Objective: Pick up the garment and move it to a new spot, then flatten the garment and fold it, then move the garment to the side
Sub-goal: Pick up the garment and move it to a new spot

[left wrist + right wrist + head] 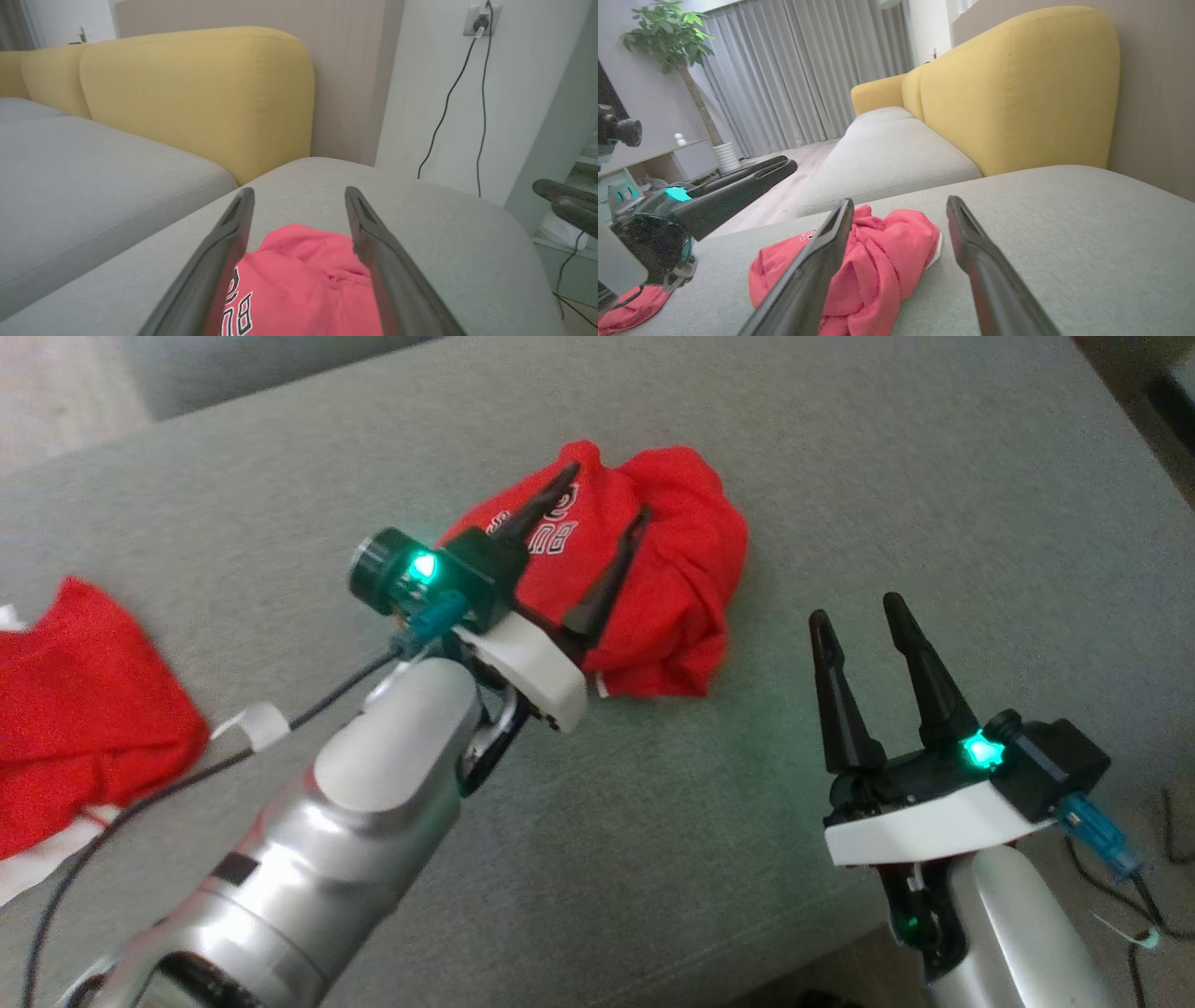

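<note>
The left end effector [608,489] and right end effector [857,608] each have two long tapered matte-black fingers [845,700] on a white wedge-shaped base [532,663], stuck onto fat silver forearms [355,821]. Each wrist's got a glowing green LED [423,565], a chunky black camera [378,565], and a teal plug [431,621] with a thin black cable [140,803] trailing off.

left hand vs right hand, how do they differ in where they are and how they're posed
The left hand is over the red garment; the right hand is over bare grey sofa cushion beside it.
The left hand reaches farther forward; the right hand sits nearer the robot.
Shared: both are open and empty, angled toward each other.
</note>
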Tool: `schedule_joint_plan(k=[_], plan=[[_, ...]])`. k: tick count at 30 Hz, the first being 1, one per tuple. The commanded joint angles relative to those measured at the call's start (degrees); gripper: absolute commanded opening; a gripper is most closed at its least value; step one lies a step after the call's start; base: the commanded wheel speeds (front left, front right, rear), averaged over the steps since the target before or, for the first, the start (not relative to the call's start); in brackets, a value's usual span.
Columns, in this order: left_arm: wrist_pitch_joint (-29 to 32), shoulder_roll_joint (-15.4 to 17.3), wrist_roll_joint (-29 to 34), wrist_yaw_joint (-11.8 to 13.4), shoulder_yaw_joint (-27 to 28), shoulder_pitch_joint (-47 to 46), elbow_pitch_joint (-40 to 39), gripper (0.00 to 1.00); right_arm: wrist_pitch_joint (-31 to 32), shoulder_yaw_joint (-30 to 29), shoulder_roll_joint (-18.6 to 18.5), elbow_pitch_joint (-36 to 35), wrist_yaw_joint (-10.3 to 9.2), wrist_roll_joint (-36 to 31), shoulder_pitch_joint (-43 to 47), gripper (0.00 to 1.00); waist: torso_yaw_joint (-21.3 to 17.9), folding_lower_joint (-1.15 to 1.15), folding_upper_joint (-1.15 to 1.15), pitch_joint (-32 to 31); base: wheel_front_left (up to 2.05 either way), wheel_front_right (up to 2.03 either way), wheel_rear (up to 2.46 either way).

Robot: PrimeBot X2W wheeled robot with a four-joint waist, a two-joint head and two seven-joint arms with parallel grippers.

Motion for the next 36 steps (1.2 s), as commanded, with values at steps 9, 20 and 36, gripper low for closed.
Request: schedule_joint_plan(k=[9,20,36], plan=[[-3.14,0.46,-0.3,0.62,4.53,-0.4,1.48,1.0,-0.62,-1.27,-0.1,-1.9,-0.04,-0.63,-1.02,1.0,3.72,0.0,0.0,-0.9,0.0,0.0,0.0],[-3.3,5.15,6.28,4.39,11.41,11.77,-11.25,1.0,-0.62,-4.23,-0.1,-0.3,-0.04,-3.95,2.22,1.0,16.18,0.0,0.0,-6.46,0.0,0.0,0.0],[-3.31,2.6,12.59,7.45,26.69,38.58,-28.33,1.0,-0.62,-3.82,-0.1,1.52,-0.04,-5.4,6.85,1.0,20.9,0.0,0.0,-10.62,0.0,0.0,0.0]])
